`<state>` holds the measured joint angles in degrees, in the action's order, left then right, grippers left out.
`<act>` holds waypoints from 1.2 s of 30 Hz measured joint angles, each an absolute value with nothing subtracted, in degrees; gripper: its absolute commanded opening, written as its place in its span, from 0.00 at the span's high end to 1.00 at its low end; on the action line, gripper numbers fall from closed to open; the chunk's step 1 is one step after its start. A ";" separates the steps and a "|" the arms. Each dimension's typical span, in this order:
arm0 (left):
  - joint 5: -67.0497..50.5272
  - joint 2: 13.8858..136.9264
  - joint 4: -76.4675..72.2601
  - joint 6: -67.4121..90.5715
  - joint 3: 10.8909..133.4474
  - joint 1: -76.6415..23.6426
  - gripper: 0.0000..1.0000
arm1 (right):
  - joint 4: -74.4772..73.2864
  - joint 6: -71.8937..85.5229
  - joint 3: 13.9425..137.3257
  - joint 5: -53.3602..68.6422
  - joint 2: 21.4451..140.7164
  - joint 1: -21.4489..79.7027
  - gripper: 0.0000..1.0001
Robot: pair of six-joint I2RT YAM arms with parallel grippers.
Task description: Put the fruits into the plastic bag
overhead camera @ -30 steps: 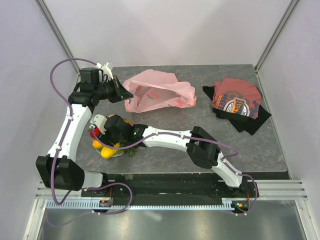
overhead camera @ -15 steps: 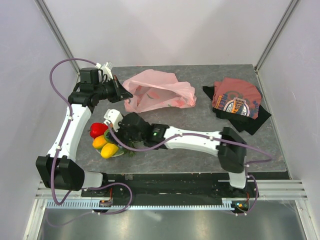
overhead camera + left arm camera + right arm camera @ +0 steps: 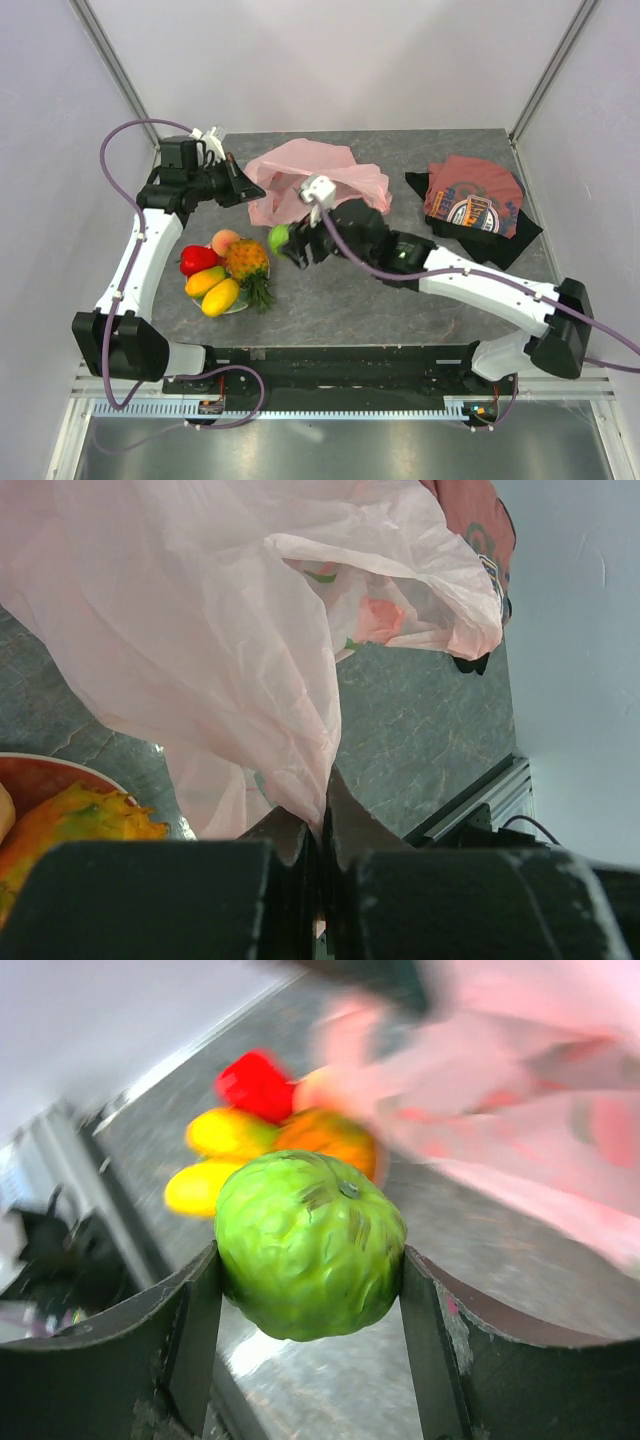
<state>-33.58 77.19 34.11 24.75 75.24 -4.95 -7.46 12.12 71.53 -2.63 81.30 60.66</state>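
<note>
My right gripper (image 3: 284,243) is shut on the green round fruit (image 3: 278,237), which fills its wrist view (image 3: 310,1245), held above the table just in front of the pale-pink plastic bag (image 3: 315,182). My left gripper (image 3: 243,187) is shut on the bag's left edge (image 3: 250,660) and holds it up. The other fruits lie at the front left: peach (image 3: 225,241), orange pineapple (image 3: 247,260), red pepper-like piece (image 3: 197,259) and two yellow ones (image 3: 219,297). They show blurred in the right wrist view (image 3: 255,1130).
A red plate (image 3: 40,778) lies under the fruits. A folded dark-red printed T-shirt (image 3: 475,205) lies at the back right of the grey table (image 3: 400,300). White walls stand close on both sides.
My right gripper has lifted the green fruit off the plate and carried it right and back toward the bag. The left gripper has kept hold of the bag.
</note>
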 measured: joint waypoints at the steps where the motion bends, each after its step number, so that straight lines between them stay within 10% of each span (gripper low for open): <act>1: -33.58 77.08 34.06 24.80 74.96 -4.95 0.98 | -7.68 12.95 71.33 -2.74 80.51 58.96 0.62; 36: -43.72 66.06 32.45 31.62 66.02 -4.97 0.98 | -7.27 29.10 89.73 -4.75 108.57 42.59 0.64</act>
